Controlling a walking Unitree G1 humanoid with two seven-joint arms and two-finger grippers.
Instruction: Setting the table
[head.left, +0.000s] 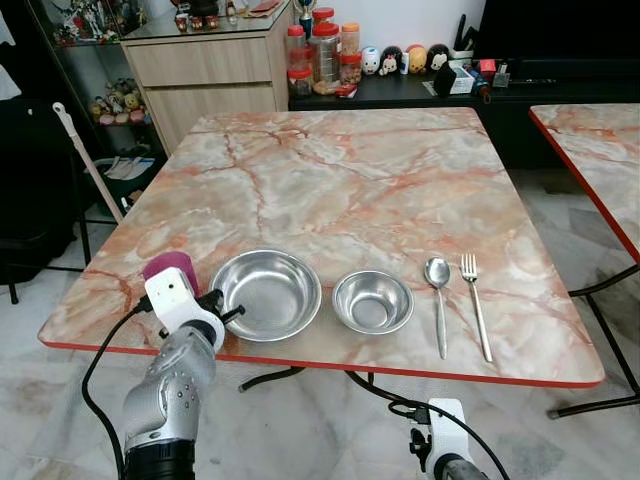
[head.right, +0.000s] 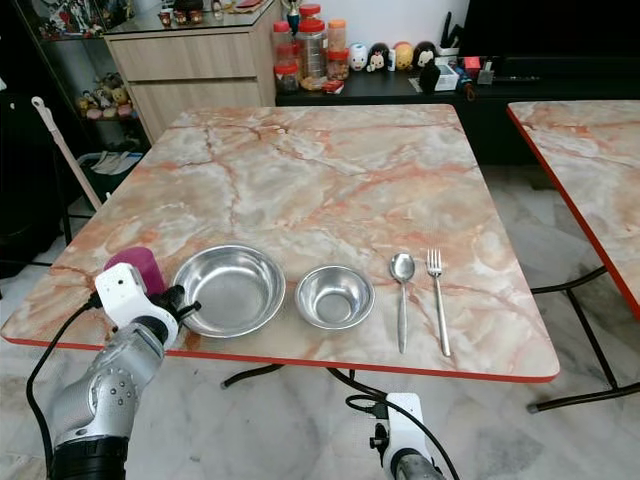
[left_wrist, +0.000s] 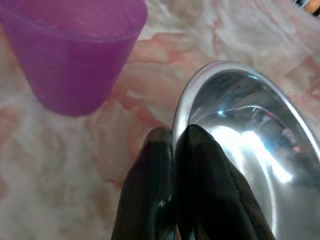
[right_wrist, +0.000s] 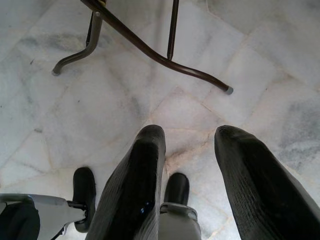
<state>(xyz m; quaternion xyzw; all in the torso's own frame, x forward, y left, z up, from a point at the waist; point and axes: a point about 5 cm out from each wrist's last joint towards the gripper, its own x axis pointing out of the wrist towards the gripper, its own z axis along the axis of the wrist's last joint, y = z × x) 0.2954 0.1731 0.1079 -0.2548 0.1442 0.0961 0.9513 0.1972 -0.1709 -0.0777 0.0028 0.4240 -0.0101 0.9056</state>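
Observation:
On the marble table (head.left: 350, 170), near its front edge, stand in a row a purple cup (head.left: 170, 268), a large steel bowl (head.left: 265, 293), a small steel bowl (head.left: 372, 301), a spoon (head.left: 438, 300) and a fork (head.left: 475, 305). My left gripper (left_wrist: 174, 135) is at the large bowl's left rim (left_wrist: 240, 130), its fingers pressed together on that rim, with the cup (left_wrist: 75, 55) just beside it. My right gripper (right_wrist: 187, 165) hangs open below the table's front edge, over the tiled floor.
A second marble table (head.left: 600, 150) stands to the right across a narrow gap. Behind are a wooden cabinet (head.left: 210, 70), jars (head.left: 320, 50) on a dark low shelf, and a mop handle (head.left: 90, 165) at the left. The table's metal legs (right_wrist: 150, 47) spread over the floor.

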